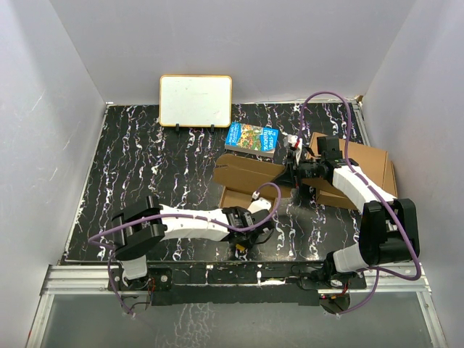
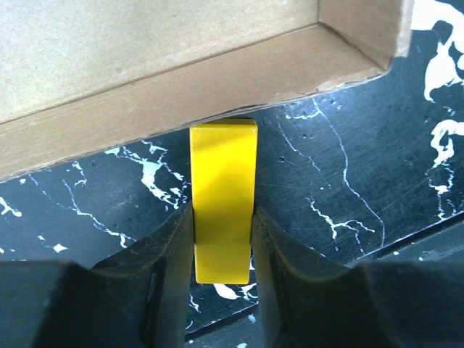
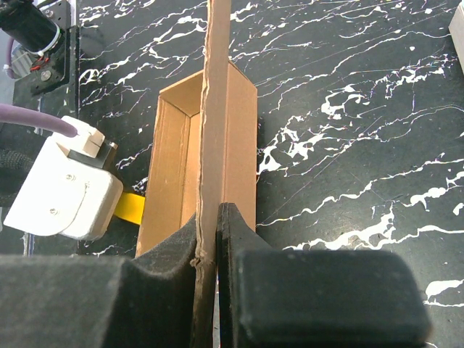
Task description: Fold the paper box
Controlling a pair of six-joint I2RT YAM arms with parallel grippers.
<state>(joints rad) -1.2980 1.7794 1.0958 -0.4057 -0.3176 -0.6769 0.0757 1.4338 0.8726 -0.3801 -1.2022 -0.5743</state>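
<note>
Over the table (image 1: 145, 167), right pincer (image 3: 207, 217) pinches the paper box (image 3: 216, 109); left pincer (image 2: 223, 221) clasps a yellow block (image 2: 223, 174).

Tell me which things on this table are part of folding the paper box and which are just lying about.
Part of the job: paper box, a flap pinched in the right jaws; yellow block between the left jaws.
Lying about: whiteboard, colourful book, flat brown cardboard at right.

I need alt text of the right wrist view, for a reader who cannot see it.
The right gripper is shut on the edge of an upright flap of the paper box, whose open tray lies beyond on the black marbled table. At left, the left gripper holds a yellow block to the box's wall.
</note>
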